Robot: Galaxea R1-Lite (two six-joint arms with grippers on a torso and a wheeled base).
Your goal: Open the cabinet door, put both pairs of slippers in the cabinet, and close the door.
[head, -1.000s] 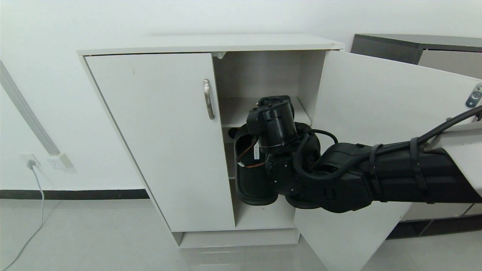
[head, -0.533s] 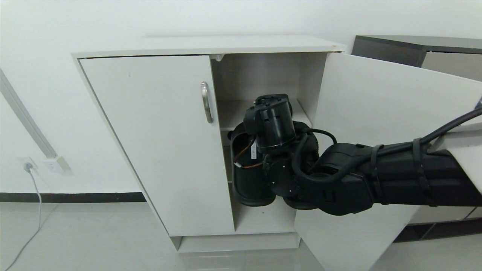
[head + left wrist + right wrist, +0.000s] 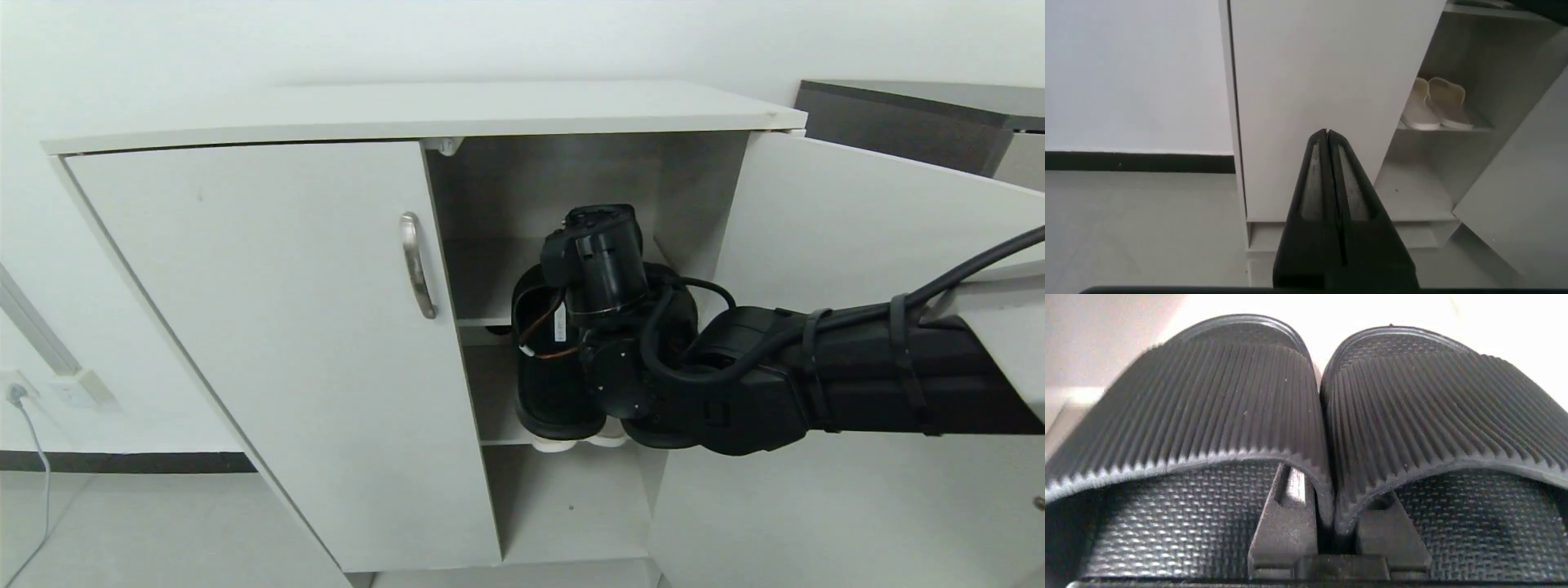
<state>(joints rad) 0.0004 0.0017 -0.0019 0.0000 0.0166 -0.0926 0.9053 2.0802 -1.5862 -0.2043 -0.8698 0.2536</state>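
The white cabinet (image 3: 408, 106) has its left door (image 3: 269, 327) closed and its right door (image 3: 857, 229) swung open. My right arm reaches into the opening, and the right gripper (image 3: 1335, 514) is shut on the pair of black slippers (image 3: 547, 384), pinching their two inner walls (image 3: 1323, 457) together. The black pair hangs toe-up just above the middle shelf. A white pair (image 3: 571, 443) lies on that shelf beneath them, and the left wrist view shows the same white slippers (image 3: 1439, 104). My left gripper (image 3: 1328, 143) is shut and empty, low in front of the closed door.
A metal handle (image 3: 416, 265) sits on the closed door. A grey cabinet (image 3: 914, 114) stands behind the open door at the right. At the far left a wall socket with a cable (image 3: 20, 400) hangs over bare floor (image 3: 1135, 220).
The whole head view has shifted and the cabinet looms larger, so the camera moved closer. The black slippers stay gripped in the opening; the white pair below them has come into sight.
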